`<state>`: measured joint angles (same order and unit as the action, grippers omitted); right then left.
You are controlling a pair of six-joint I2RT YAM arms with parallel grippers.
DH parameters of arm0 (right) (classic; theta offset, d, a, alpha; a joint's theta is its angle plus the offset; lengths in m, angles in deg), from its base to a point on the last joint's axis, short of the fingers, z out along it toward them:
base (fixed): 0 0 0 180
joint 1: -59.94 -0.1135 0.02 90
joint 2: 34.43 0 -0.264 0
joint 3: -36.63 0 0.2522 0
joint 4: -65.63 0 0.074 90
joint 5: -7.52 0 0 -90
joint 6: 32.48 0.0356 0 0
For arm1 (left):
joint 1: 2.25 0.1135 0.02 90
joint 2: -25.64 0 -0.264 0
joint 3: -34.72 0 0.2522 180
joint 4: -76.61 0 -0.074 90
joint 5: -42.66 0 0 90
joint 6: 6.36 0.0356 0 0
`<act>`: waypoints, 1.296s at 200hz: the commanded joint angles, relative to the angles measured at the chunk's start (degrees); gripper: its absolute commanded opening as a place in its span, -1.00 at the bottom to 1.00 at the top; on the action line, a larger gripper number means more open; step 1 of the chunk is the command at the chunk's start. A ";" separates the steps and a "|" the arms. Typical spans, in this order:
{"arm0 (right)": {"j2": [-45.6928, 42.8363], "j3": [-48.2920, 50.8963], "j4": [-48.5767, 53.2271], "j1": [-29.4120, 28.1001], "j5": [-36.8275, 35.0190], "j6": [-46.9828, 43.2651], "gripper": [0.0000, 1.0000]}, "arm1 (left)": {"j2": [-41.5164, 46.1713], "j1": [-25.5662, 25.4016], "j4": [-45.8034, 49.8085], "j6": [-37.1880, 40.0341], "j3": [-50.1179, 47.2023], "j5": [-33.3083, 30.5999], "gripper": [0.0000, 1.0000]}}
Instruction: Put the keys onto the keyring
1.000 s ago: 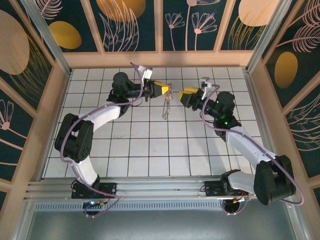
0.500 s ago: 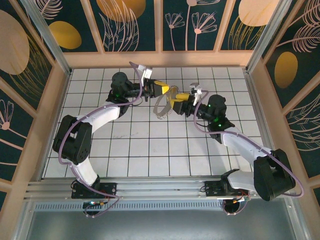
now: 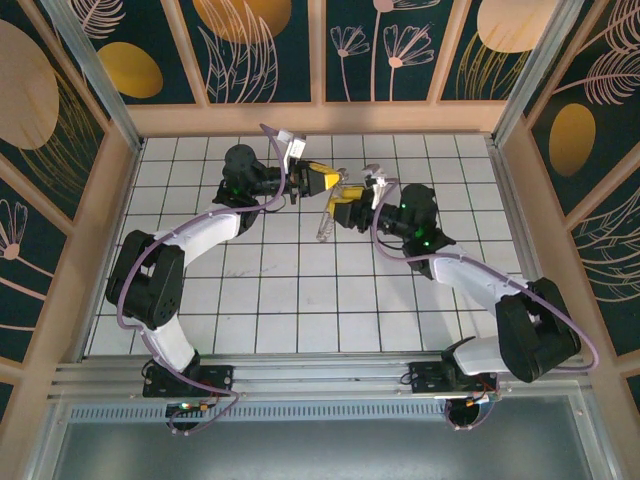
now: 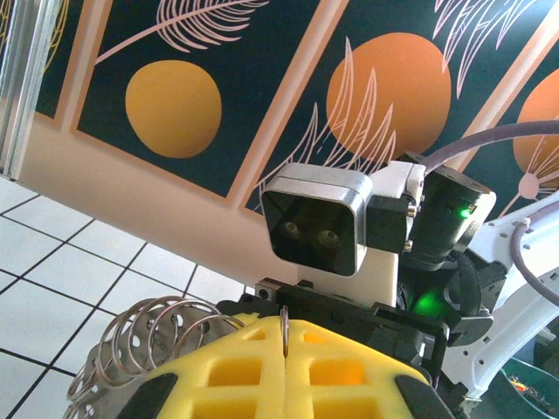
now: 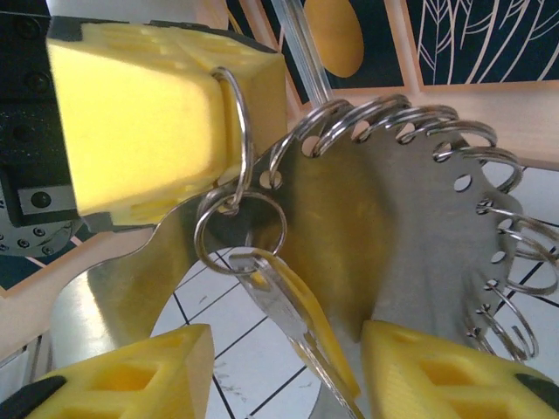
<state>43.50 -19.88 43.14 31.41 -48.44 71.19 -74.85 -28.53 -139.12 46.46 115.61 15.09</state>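
The keyring is a broad silvery band with several small split rings through holes along its rim. My left gripper holds it up at the back middle of the table, its yellow fingers shut on a thin wire loop of the keyring. From that loop hangs a small ring carrying the key, yellow-headed with a silvery blade. My right gripper is open. Its yellow pads stand either side of the hanging key, apart from it. In the top view the keyring hangs edge-on beside the right gripper.
The right arm's wrist camera housing faces the left gripper at close range. White tiled table lies below, walled by a wooden frame with dark floral panels. Both arms reach over the back middle tiles.
My right gripper has moved left, up to the hanging keyring. The keyring swung face-on to the top camera, then back edge-on. The left gripper has stayed put.
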 commanded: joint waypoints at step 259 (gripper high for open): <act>-5.68 -5.78 14.80 -0.47 -6.60 -4.82 -1.00 | 7.32 -0.47 10.31 13.55 -1.22 -5.92 -1.00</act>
<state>38.56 -22.35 55.18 30.80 -53.14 68.04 -70.28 -29.05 -129.70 56.51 114.56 9.17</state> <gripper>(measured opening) 0.053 0.050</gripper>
